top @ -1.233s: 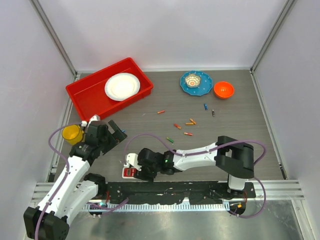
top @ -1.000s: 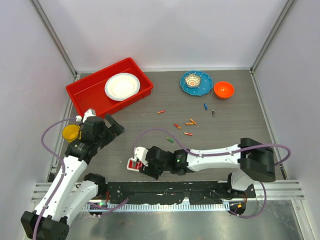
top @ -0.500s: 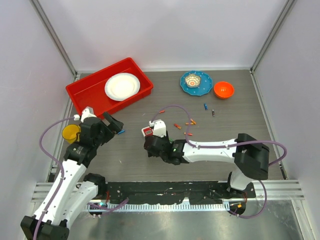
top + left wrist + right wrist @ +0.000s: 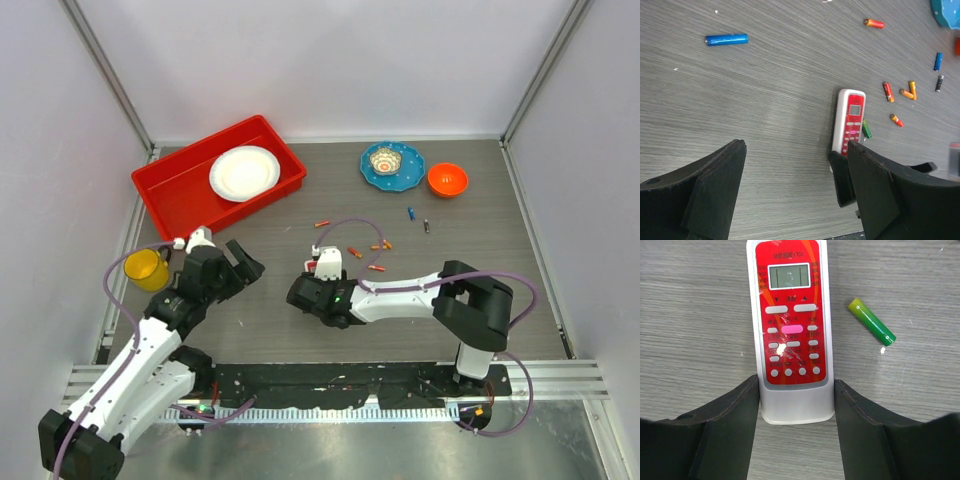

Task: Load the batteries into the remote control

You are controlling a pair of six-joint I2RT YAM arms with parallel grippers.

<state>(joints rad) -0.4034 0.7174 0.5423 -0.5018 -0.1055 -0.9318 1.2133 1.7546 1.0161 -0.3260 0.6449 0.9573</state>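
Red-fronted white remote control; green battery.

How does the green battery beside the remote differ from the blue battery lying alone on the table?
The green battery has a yellowish end; the blue battery is plain blue. The green battery lies close beside the remote control, not touching it; the blue battery lies alone, far from it. Both lie flat on the table.

red tray holding white plate; yellow cup, blue plate, orange bowl
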